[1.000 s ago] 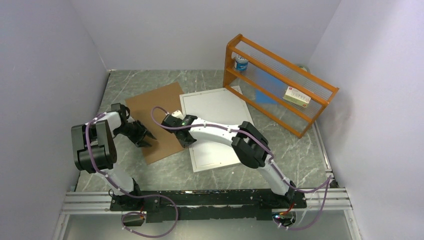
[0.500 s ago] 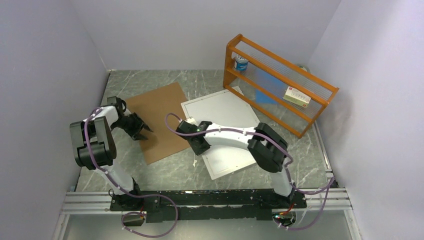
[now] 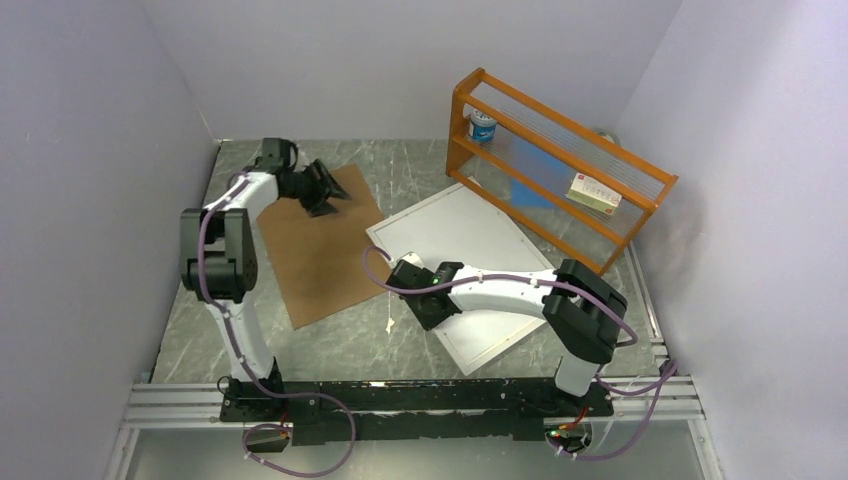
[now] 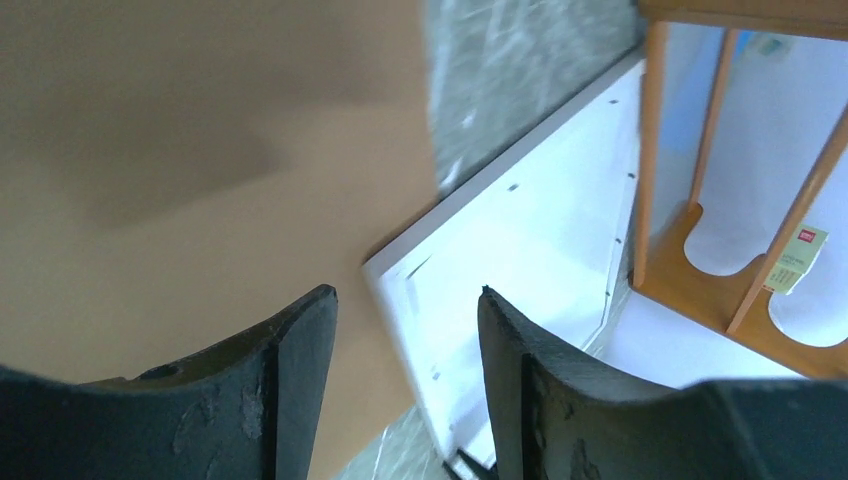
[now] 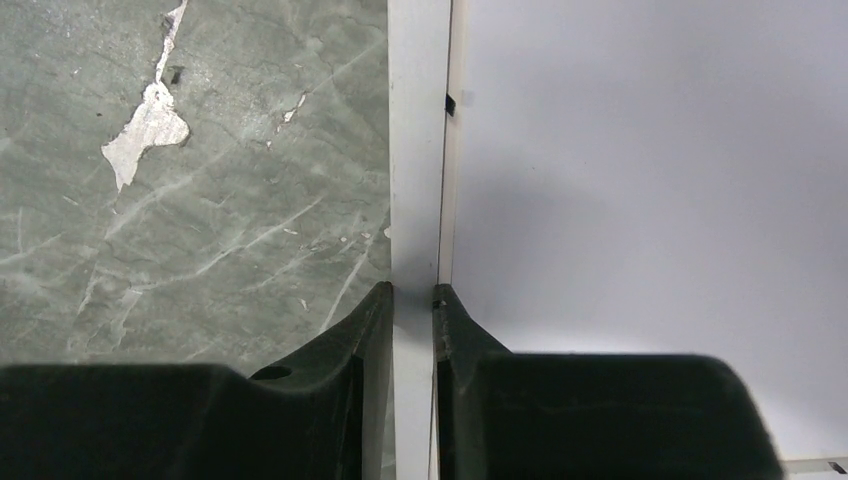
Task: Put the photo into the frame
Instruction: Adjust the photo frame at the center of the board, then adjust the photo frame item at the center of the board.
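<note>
One risk is that the right gripper, pinching only the narrow border of the large white rectangular picture frame at the centre of the top view, slips off it, while the left gripper hangs open above the flat brown board; the photo is not visible.

White rectangular picture frame: narrow flat border, smooth, matt white; the panel inside it is equally matt and plain.
Brown rectangular backing board: matt, no sheen, looks like card or fibreboard.
Grey-green marble-patterned tabletop: smooth with a slight sheen, with one chipped white patch that has rough edges.
Orange wooden rack: smooth painted or varnished wood.
Left gripper, black plastic fingers — matt, scuffed.
White arm shells — glossy plastic.
</note>
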